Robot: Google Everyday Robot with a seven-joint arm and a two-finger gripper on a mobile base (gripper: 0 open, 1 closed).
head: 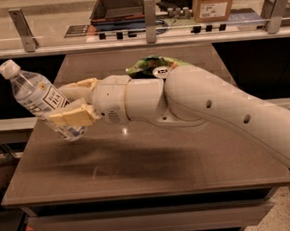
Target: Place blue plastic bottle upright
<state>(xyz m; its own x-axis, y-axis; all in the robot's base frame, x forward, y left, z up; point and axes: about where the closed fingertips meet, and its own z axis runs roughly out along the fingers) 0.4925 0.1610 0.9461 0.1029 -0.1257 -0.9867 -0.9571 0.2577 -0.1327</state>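
Clear bluish plastic: blue plastic bottle [37, 97] clamped in my jaws, tan pads [74, 116] closed on its lower body. Bottle held above left edge of worktop [154, 167], tilted, white cap up and outward past that edge. Green packet [146, 66] behind my arm, near far edge.
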